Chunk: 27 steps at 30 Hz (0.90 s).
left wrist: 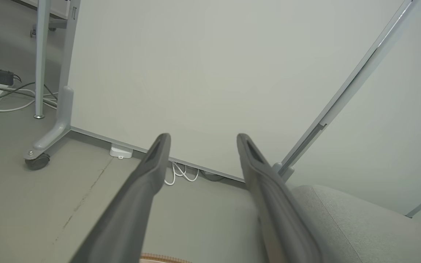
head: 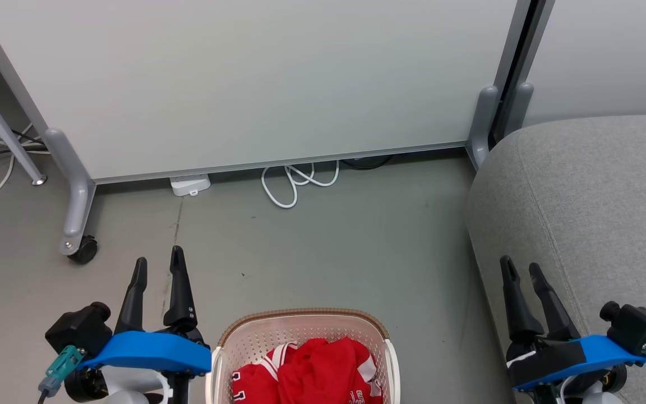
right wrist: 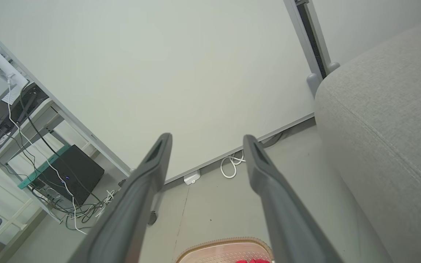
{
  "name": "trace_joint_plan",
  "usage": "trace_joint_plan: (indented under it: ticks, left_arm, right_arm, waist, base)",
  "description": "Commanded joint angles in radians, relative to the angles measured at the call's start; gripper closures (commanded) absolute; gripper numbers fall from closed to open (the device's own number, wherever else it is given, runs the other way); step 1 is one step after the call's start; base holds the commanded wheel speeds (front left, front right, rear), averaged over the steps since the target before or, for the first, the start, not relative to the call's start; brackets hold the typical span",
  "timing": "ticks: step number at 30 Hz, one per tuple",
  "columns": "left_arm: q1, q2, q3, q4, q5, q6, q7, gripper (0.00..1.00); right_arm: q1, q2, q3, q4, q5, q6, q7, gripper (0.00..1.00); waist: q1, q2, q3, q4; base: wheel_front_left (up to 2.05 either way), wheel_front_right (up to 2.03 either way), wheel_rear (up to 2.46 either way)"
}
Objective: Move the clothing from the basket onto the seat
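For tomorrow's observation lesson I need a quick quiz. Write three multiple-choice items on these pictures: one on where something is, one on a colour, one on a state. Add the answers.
1. In the head view, on which side of the basket does the sofa stand?
A) left
B) right
C) underneath it

2. What colour is the clothing in the basket?
A) blue
B) green
C) red

3. How do the left claw and the right claw stand?
A) both open and empty
B) both shut on clothing
C) one open, one shut

Answers:
1 B: the grey sofa lies at the right, and the basket is at bottom centre.
2 C: bright red fabric with white trim lies inside.
3 A: each claw is spread wide with nothing in it.
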Motion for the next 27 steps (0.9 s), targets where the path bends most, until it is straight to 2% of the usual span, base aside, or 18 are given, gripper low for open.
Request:
trace_joint_plan:
  ticks: [1,27]
  left_arm:
    - [-0.022,0.007,-0.006,-0.01,0.032,0.005,-0.011,0.0]
    - [-0.022,0.007,-0.051,-0.018,0.279,0.023,-0.069,0.0]
  right_arm:
    - [-0.019,-0.006,0.006,-0.006,-0.031,0.002,-0.012,0.0]
    - [-0.024,-0.007,0.046,-0.004,-0.262,0.002,-0.07,0.0]
  waist:
    - [0.0,0.0,0.0,0.0]
    - [0.0,0.0,0.003,0.011]
  base:
    - [0.0,0.0,0.0]
    - [0.0,0.0,0.0]
